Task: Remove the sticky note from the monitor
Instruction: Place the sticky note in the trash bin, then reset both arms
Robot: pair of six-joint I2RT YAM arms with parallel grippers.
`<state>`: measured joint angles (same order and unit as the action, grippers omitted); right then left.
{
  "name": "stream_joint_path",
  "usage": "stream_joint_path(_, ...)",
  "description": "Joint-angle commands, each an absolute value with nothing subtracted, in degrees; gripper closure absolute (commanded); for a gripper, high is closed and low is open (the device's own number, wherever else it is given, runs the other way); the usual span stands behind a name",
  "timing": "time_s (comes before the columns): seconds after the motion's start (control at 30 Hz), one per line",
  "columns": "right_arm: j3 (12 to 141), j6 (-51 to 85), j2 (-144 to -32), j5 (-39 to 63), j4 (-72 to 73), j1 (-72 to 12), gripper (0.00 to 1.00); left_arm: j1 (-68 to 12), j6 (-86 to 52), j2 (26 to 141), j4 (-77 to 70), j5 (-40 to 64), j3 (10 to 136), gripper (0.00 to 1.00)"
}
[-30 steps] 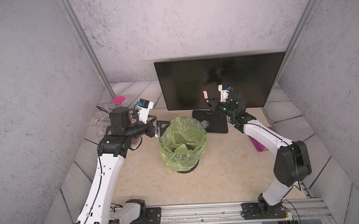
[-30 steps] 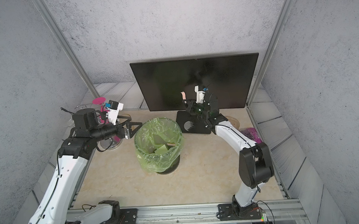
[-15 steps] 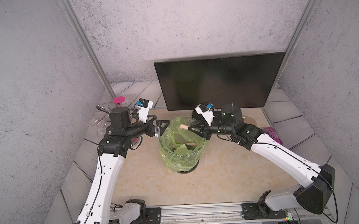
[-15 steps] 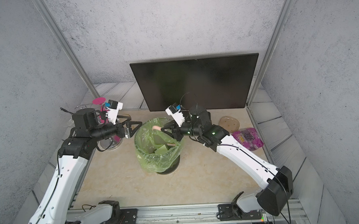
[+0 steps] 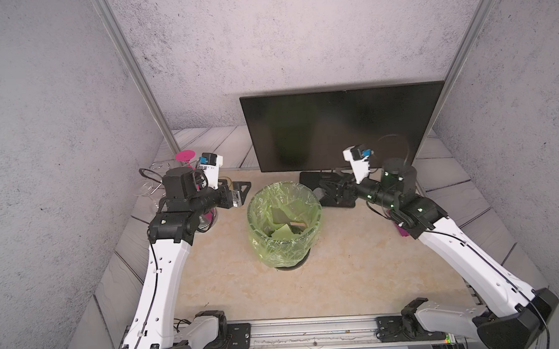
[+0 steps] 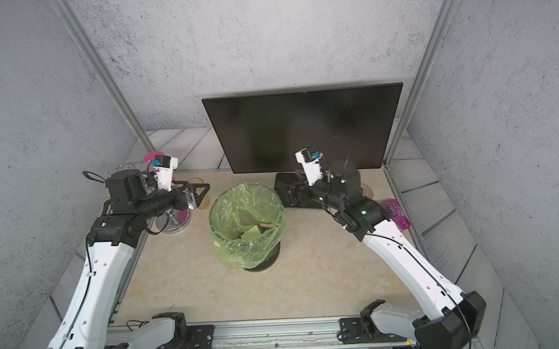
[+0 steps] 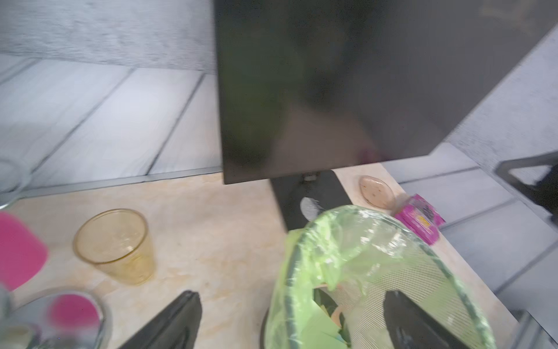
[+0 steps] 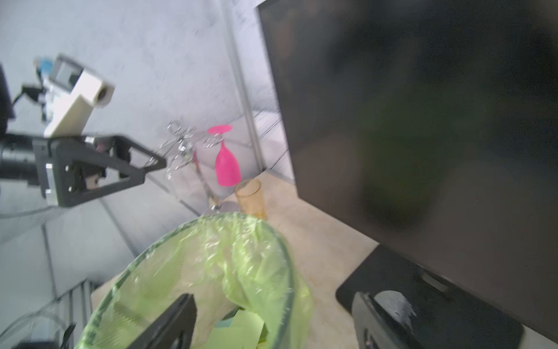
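- The monitor (image 5: 341,127) stands upright just behind the bin (image 5: 275,253).
- The right hand (image 5: 327,191) hangs just beside the bin's rim, fingers spread wide.
- The left hand (image 5: 241,191) hangs at the bin's opposite side, likewise spread.
- Green paper notes (image 5: 284,230) lie inside the bin.

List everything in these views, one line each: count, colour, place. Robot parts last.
monitor: one, black, back of the table, no note on its screen
wastebasket: one, green liner, table centre
sticky notes: several, green, inside the wastebasket
cup: one, amber, upright between glass rack and monitor
goblet: one, pink, hanging upside down on the glass rack
glass rack: one, chrome wire, by the left arm
dish: one, brownish, beside the monitor's base
packet: one, magenta, by the right arm
left hand: one, black, open, beside the wastebasket
right hand: one, black, open, empty, beside the wastebasket
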<state>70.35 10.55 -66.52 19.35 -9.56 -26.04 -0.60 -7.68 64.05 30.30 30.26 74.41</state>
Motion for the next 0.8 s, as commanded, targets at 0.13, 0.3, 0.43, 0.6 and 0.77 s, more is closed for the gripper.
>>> stream_joint_path(0.13, 51.65, 18.35, -58.62, 6.44, -5.04, -12.41, 0.01, 4.85, -13.01, 61.41, 23.11, 9.06, 59.79, 0.00)
stream_joint_path(0.3, 40.89, 15.51, -59.34, -9.02, -0.38, -9.58, 0.01, 4.92, -15.76, 59.64, 10.46, 0.68, 44.30, 0.00)
stream_joint_path(0.43, 33.32, 12.98, -65.27, -16.68, 8.92, -9.53, 0.01, 4.85, -14.87, 61.18, -6.00, -0.75, 31.13, 0.00)
stream_joint_path(0.6, 34.33, 7.64, -70.73, -16.26, 12.35, -8.36, 0.01, 4.92, -8.71, 68.21, -16.40, -1.16, 25.54, 0.00)
stream_joint_path(0.77, 30.51, 4.29, -75.30, -14.93, 24.36, -5.05, 0.01, 4.86, -7.27, 72.58, -20.60, 1.83, 27.16, 0.00)
